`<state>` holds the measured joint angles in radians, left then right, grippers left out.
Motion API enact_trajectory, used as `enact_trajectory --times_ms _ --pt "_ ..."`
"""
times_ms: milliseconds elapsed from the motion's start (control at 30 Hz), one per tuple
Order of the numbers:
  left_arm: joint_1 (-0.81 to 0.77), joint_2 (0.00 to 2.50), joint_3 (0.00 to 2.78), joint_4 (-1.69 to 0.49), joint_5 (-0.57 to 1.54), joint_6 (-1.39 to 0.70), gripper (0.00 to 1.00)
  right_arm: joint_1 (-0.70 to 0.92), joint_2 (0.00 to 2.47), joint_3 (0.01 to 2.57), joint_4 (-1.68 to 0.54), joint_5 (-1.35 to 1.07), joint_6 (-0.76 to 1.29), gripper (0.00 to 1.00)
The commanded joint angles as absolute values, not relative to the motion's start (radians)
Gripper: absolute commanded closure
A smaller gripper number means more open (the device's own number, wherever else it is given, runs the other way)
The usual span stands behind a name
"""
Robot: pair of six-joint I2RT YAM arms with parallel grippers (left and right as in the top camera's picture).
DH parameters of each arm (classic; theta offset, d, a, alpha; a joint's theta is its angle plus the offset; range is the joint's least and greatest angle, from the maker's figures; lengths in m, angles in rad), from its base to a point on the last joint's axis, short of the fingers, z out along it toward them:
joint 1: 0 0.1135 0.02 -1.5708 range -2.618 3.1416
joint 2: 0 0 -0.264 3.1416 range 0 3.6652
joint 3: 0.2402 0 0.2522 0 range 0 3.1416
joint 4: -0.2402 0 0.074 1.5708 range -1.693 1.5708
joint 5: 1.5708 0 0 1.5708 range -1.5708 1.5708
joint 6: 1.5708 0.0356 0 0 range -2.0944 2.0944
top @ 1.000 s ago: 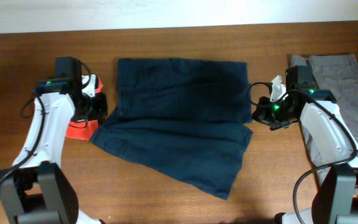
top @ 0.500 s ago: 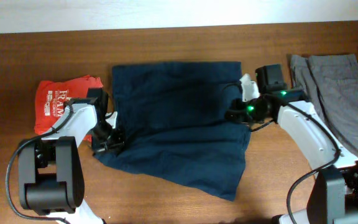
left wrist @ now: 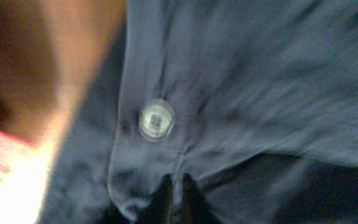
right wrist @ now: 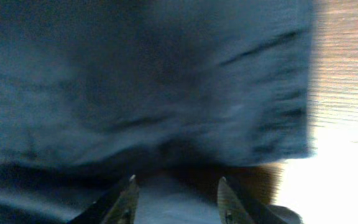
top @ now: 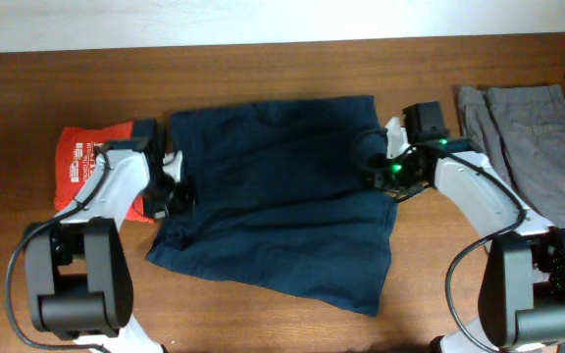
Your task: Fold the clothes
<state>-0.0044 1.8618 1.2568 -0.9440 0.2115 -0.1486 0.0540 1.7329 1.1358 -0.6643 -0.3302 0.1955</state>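
A red garment (top: 91,165) with white lettering lies at the left end of the wooden bench (top: 263,64), partly under the left arm. Just beside it, the left gripper (top: 173,192) sits at the left edge of the navy garment (top: 282,216), which lies spread across the middle of the bench between the two arms. One edge runs across its width where an upper layer rests on a lower one, and its lower right corner reaches toward the near side of the bench.

In the blurred left wrist view, the left gripper (left wrist: 175,198) has its fingers (left wrist: 165,196) drawn close together, just over the navy cloth at a seam. A pale, clear button (left wrist: 156,119) sits on the cloth just above them, and a patch of red shows at the left edge of that view.

At the garment's upper right edge, the right gripper (top: 375,176) rests over the cloth, with a green light on the arm just behind it. In the right wrist view its fingers (right wrist: 124,200) stand well apart, with dark fabric below and between them and bare wood to the right.

Farther right, grey garments (top: 533,123) lie flat at the far end of the bench, apart from the navy one.
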Motion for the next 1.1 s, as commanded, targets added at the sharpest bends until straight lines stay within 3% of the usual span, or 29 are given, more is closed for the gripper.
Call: enact_trajectory --times_ms 0,133,200,300,633,700,733,800,1067 --pt "-0.004 1.817 1.333 -0.914 0.190 -0.107 0.86 -0.009 1.740 1.147 -0.652 -0.303 0.200 0.51" --pt "-0.004 1.818 1.324 -0.799 0.136 -0.107 0.76 -0.034 1.773 1.147 -0.625 -0.331 0.200 0.52" --pt "-0.004 1.825 1.318 -0.744 0.121 -0.106 0.70 -0.033 1.794 1.147 -0.605 -0.332 0.200 0.44" --pt "-0.004 1.851 1.316 -0.678 0.120 -0.106 0.62 -0.035 1.821 1.147 -0.581 -0.331 0.215 0.42" --pt "-0.004 2.003 1.316 -0.632 0.115 -0.103 0.62 -0.033 1.841 1.147 -0.522 -0.340 0.226 0.41" --pt "-0.004 2.038 1.316 -0.632 0.117 -0.104 0.78 -0.033 1.841 1.147 -0.517 -0.340 0.226 0.48" --pt "-0.004 2.047 1.316 -0.632 0.118 -0.104 0.85 -0.033 1.841 1.146 -0.517 -0.341 0.226 0.58" --pt "-0.004 2.054 1.316 -0.630 0.118 -0.104 0.99 -0.027 1.842 1.146 -0.516 -0.360 0.227 0.93" --pt "-0.004 2.053 1.317 -0.626 0.119 -0.104 0.99 0.010 1.892 1.146 -0.430 -0.377 0.251 0.96"
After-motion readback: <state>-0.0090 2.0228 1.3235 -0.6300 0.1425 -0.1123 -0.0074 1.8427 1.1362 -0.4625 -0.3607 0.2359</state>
